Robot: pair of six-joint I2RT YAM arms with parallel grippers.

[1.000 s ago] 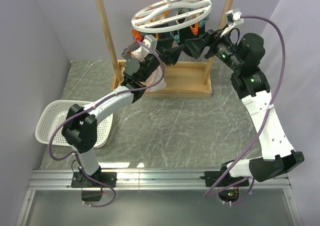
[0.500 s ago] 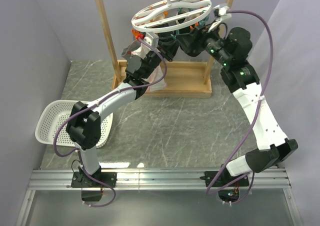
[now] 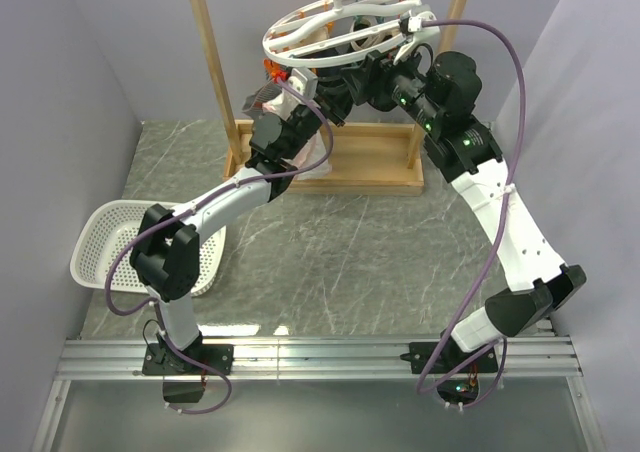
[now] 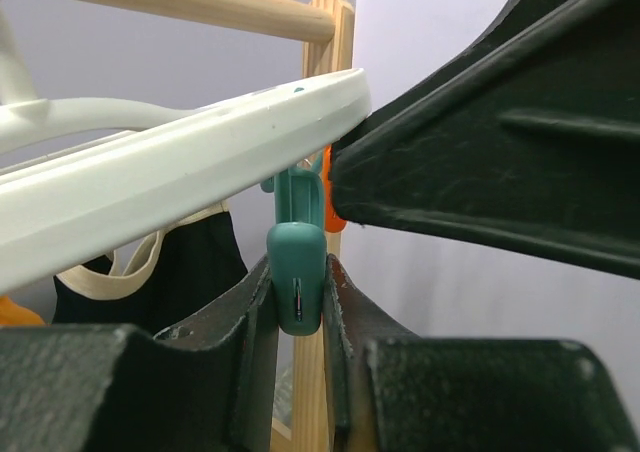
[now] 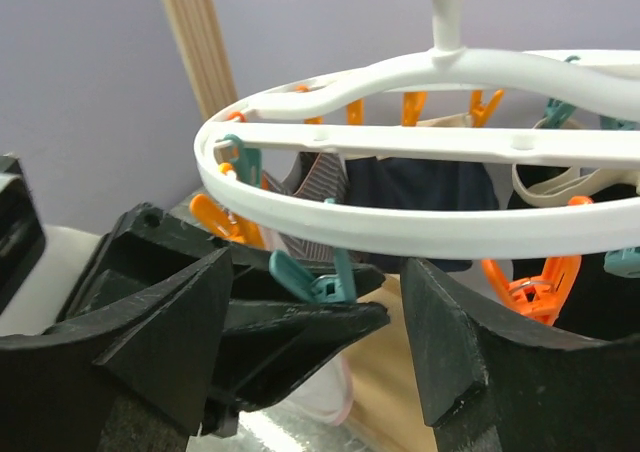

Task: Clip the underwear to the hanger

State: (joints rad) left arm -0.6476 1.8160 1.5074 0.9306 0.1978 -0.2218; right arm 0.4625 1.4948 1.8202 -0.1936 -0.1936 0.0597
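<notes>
Two arms are raised to the hanger (image 3: 300,45), which hangs by its hook from the top bar of the wooden frame rack (image 3: 213,67) at the far side of the table (image 3: 340,252).

Left gripper (image 4: 298,270): fingers drawn in close, one on each side of a teal clip (image 4: 296,244) that dangles from the hanger's white ring. Both fingers press against the clip's sides. The clip hangs upright, just below the ring.

Right gripper (image 5: 318,272): fingers spread wide and holding nothing. It sits directly below the ring, facing the left gripper. The tip of the left gripper and the teal clip lie in the gap between its fingers, with no contact visible on either side.

Underwear (image 3: 313,158): black fabric with a cream band, hanging at the ring and clear of the table. The right wrist view shows its cream band to the right of the teal clip. What supports it cannot be determined from any view, and no part of it is seen inside the clip.

Other items noted: orange clips (image 5: 528,277) along the ring; a navy garment and a grey striped cloth (image 5: 320,177) already hanging from the hanger's far side; a white basket (image 3: 95,244) at the left edge of the table, well apart from the rack.
</notes>
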